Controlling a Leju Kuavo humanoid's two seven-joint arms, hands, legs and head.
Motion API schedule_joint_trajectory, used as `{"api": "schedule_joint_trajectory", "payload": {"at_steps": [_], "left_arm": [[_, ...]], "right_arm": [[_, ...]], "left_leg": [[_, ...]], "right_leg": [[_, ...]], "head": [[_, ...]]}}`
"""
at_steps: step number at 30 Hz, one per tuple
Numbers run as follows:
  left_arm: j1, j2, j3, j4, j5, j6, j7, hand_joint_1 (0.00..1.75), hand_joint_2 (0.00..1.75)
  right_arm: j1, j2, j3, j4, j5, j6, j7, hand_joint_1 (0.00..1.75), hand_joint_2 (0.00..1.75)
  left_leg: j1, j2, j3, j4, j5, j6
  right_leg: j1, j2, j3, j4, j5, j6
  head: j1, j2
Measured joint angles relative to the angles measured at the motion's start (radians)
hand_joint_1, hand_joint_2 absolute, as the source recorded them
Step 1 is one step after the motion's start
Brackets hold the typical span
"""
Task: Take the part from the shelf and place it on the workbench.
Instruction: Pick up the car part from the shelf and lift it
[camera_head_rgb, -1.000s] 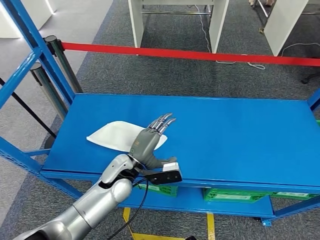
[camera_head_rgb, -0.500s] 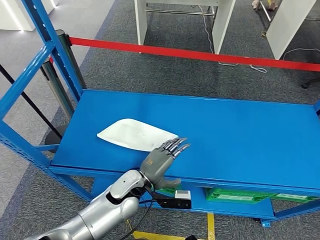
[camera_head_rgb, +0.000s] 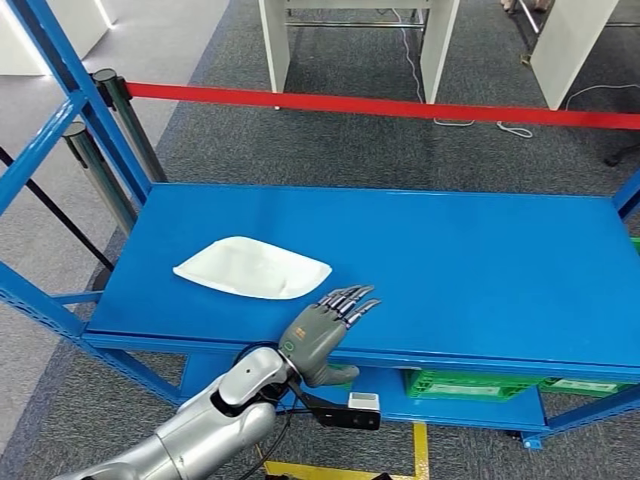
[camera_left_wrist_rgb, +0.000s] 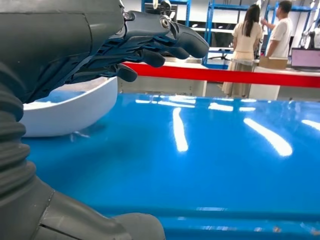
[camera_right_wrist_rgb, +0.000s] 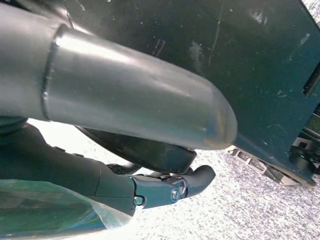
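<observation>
the part (camera_head_rgb: 253, 268), a shallow, dish-like white piece with a rounded outline, lay on the blue shelf (camera_head_rgb: 468, 270) towards its left end, a little back from the front edge. in the left wrist view its white rim (camera_left_wrist_rgb: 71, 112) sat just beside the fingers (camera_left_wrist_rgb: 151, 42), apart from them. the left hand (camera_head_rgb: 326, 325) hovered at the shelf's front edge, right of the part's near corner, its fingers stretched out and spread and holding nothing. the right hand (camera_right_wrist_rgb: 166, 190) hung low over speckled floor; its fingers looked extended, but whether they held anything could not be told.

the part had raised, curved sides and lay on smooth painted metal, so the likeliest trouble was that the fingers would push it further back or sideways instead of lifting it. a grip taken on one corner alone would probably let it tilt and slip. the hand also stood off to the part's right, so a straight reach forward would likely miss it.

the shelf deck was glossy, throwing back streaks of ceiling light. green crates (camera_head_rgb: 472, 385) sat on the level beneath. a red barrier tape (camera_head_rgb: 377, 105) ran behind the shelf over grey carpet (camera_head_rgb: 340, 150), with white furniture (camera_head_rgb: 351, 30) beyond, and two people (camera_left_wrist_rgb: 264, 40) stood far off.
</observation>
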Motion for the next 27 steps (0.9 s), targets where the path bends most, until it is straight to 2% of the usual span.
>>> {"api": "schedule_joint_trajectory", "payload": {"at_steps": [1,2,3,4,5,8,9,10,11,13,14,15,16,18,19,20,23,24,25,27], "left_arm": [[0.001,0.003,-0.003,0.002,-0.007,0.003,0.004,0.0,1.75],[0.002,0.005,-0.005,0.004,-0.018,0.01,0.013,0.0,1.75],[0.002,0.006,-0.005,0.004,-0.036,0.02,0.026,0.0,1.75],[0.002,0.006,-0.006,0.004,-0.057,0.034,0.044,0.0,1.75],[0.002,0.008,-0.007,0.005,-0.083,0.05,0.065,0.0,1.75],[0.003,0.012,-0.011,0.009,-0.172,0.103,0.134,0.0,1.75],[0.003,0.013,-0.011,0.011,-0.2,0.121,0.154,0.0,1.75],[0.003,0.013,-0.011,0.013,-0.228,0.14,0.172,0.0,1.75],[0.005,0.012,-0.011,0.016,-0.251,0.158,0.186,0.0,1.75],[0.014,0.012,-0.011,0.022,-0.284,0.189,0.205,0.0,1.75],[0.021,0.012,-0.01,0.025,-0.299,0.205,0.213,0.0,1.75],[0.029,0.012,-0.008,0.028,-0.318,0.226,0.221,0.0,1.75],[0.037,0.01,-0.004,0.029,-0.338,0.249,0.229,0.0,1.75],[0.049,0.003,0.011,0.029,-0.383,0.296,0.246,0.0,1.75],[0.055,-0.002,0.022,0.027,-0.407,0.314,0.251,0.0,1.75],[0.063,-0.005,0.033,0.023,-0.43,0.327,0.254,0.0,1.75],[0.106,-0.019,0.081,-0.017,-0.478,0.342,0.232,0.0,1.75],[0.12,-0.026,0.101,-0.035,-0.485,0.345,0.219,0.0,1.75],[0.13,-0.033,0.121,-0.049,-0.49,0.346,0.207,0.0,1.75],[0.143,-0.042,0.156,-0.068,-0.498,0.349,0.197,0.0,1.75]], "right_arm": [[0.0,0.0,0.0,0.0,0.002,-0.005,-0.002,0.0,0.0],[0.0,0.0,0.0,0.0,0.005,-0.015,-0.004,0.0,0.0],[0.0,0.0,0.0,0.0,0.008,-0.027,-0.006,0.0,0.0],[0.0,0.0,0.0,0.0,0.011,-0.041,-0.007,0.0,0.0],[-0.001,0.0,0.0,0.0,0.014,-0.054,-0.005,0.0,0.0],[0.0,0.0,0.0,0.0,0.023,-0.078,0.001,0.0,0.0],[0.0,0.0,-0.001,0.0,0.025,-0.084,0.0,0.0,0.0],[0.0,0.0,-0.001,0.0,0.027,-0.088,-0.002,0.0,0.0],[0.0,0.0,-0.001,0.0,0.028,-0.091,-0.005,0.0,0.0],[0.002,0.0,-0.001,0.0,0.028,-0.096,-0.01,0.0,0.0],[0.004,0.0,-0.001,0.0,0.029,-0.098,-0.012,0.0,0.0],[0.005,0.0,-0.002,0.0,0.029,-0.099,-0.014,0.0,0.0],[0.006,0.0,-0.002,0.0,0.029,-0.1,-0.016,0.0,0.0],[0.005,0.0,-0.003,0.0,0.029,-0.1,-0.021,0.0,0.0],[0.004,0.0,-0.003,0.0,0.029,-0.1,-0.023,0.0,0.0],[0.004,0.0,-0.005,0.0,0.029,-0.1,-0.025,0.0,0.0],[0.01,0.001,-0.01,0.0,0.031,-0.1,-0.024,0.0,0.0],[0.012,0.001,-0.011,0.0,0.033,-0.1,-0.022,0.0,0.0],[0.013,0.001,-0.012,0.0,0.034,-0.1,-0.02,0.0,0.0],[0.011,0.001,-0.014,0.0,0.037,-0.1,-0.017,0.0,0.0]], "left_leg": [[0.0,0.0,-0.007,0.03,-0.009,-0.001],[-0.001,0.0,0.003,0.018,0.006,0.004],[-0.003,0.0,0.04,-0.054,0.039,0.012],[-0.005,0.0,0.064,-0.107,0.054,0.017],[-0.008,0.0,0.076,-0.136,0.057,0.021],[-0.007,0.0,0.077,-0.157,0.056,0.029],[-0.004,0.0,0.079,-0.162,0.06,0.033],[-0.001,0.0,0.081,-0.168,0.063,0.038],[0.0,0.001,0.082,-0.171,0.065,0.041],[0.0,0.002,0.08,-0.171,0.066,0.043],[0.0,0.002,0.079,-0.171,0.065,0.043],[0.0,0.002,0.079,-0.171,0.065,0.043],[0.0,0.001,0.08,-0.17,0.065,0.042],[-0.001,0.0,0.08,-0.165,0.062,0.037],[-0.003,0.0,0.077,-0.161,0.059,0.033],[-0.006,0.0,0.075,-0.157,0.058,0.029],[-0.008,0.0,0.07,-0.152,0.057,0.017],[-0.006,0.001,0.067,-0.142,0.048,0.012],[-0.005,0.001,0.057,-0.117,0.03,0.006],[-0.003,0.001,0.012,-0.006,-0.03,-0.003]], "right_leg": [[0.0,-0.001,0.001,-0.001,0.002,-0.007],[0.002,0.0,0.003,-0.001,0.001,-0.007],[0.004,0.0,0.004,-0.001,0.001,-0.006],[0.005,0.0,0.002,0.0,0.001,-0.003],[0.006,0.0,-0.001,0.0,0.002,0.0],[0.005,-0.001,-0.009,-0.002,0.003,0.016],[0.005,-0.002,-0.015,0.008,-0.007,0.021],[0.005,-0.002,-0.028,0.035,-0.025,0.027],[0.003,-0.002,-0.053,0.084,-0.053,0.031],[0.001,-0.002,-0.116,0.218,-0.11,0.039],[0.0,-0.002,-0.138,0.263,-0.122,0.042],[-0.001,-0.003,-0.143,0.272,-0.113,0.045],[-0.001,-0.003,-0.128,0.24,-0.087,0.046],[-0.003,-0.004,-0.064,0.108,-0.021,0.046],[-0.003,-0.004,-0.035,0.051,-0.004,0.042],[-0.003,-0.003,-0.017,0.016,0.003,0.039],[-0.002,0.0,-0.01,0.003,0.0,0.021],[-0.003,0.0,-0.009,0.002,0.001,0.014],[-0.005,-0.001,-0.007,0.0,0.002,0.008],[-0.006,-0.003,-0.005,-0.001,0.002,-0.001]], "head": [[-0.002,0.0],[-0.001,0.0],[-0.001,0.0],[-0.001,0.0],[-0.001,0.0],[-0.001,0.0],[0.0,0.0],[0.002,0.0],[0.003,0.0],[0.006,0.0],[0.006,0.0],[0.006,0.0],[0.006,0.0],[0.006,0.0],[0.006,0.0],[0.005,0.0],[0.003,0.0],[0.002,0.0],[0.001,0.0],[-0.002,0.0]]}}
